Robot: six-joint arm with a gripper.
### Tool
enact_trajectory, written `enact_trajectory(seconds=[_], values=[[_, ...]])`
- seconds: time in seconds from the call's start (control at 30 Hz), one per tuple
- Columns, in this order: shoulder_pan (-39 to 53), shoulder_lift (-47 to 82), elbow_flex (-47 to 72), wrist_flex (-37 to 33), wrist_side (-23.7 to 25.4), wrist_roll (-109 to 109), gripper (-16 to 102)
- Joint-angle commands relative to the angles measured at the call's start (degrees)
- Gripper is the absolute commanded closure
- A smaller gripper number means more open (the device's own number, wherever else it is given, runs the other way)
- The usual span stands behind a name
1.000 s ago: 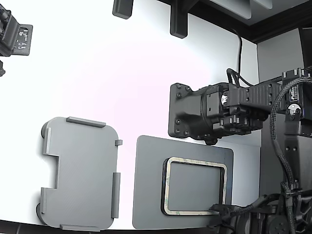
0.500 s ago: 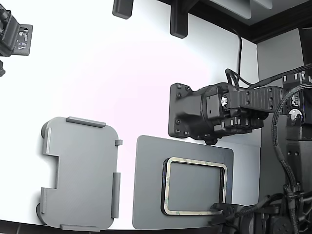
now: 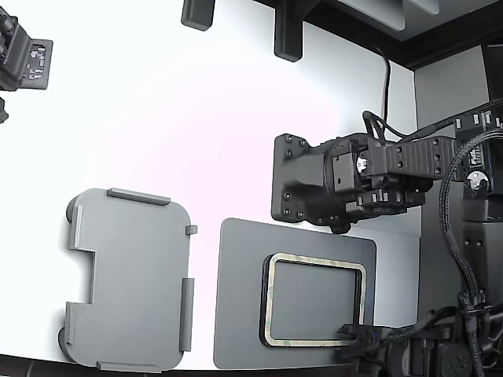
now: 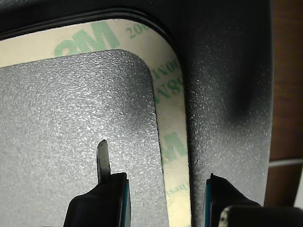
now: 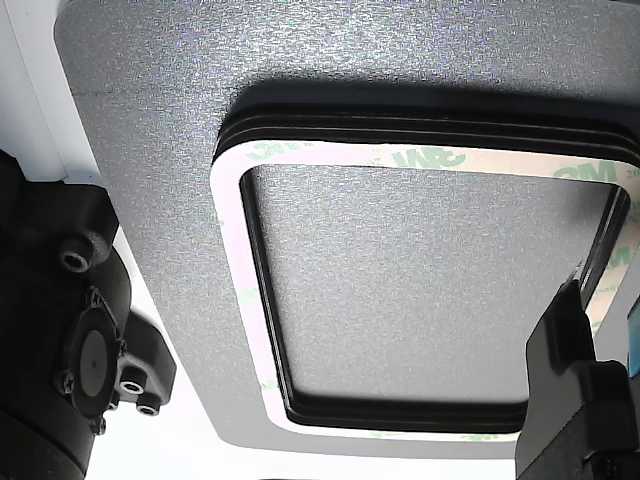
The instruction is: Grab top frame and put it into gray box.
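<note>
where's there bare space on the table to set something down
The white table is bare across its upper middle, above the gray box and to the exterior view's left of the black arm. Crowded along the lower edge: box, dark slab carrying the top frame.

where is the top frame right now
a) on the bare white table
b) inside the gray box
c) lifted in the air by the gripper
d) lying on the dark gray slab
d: the top frame lies flat on the dark gray slab, while the gray box sits apart on the exterior view's left with no frame in it.
</note>
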Motion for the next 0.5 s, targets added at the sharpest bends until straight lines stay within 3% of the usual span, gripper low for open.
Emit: enact_trajectory(seconds=[0.0, 0.47], values=[[-0.5, 1.8, -1.1, -0.1, -0.3, -1.2, 22], [-0.6, 1.4, -1.2, -0.5, 0.5, -4.2, 25]])
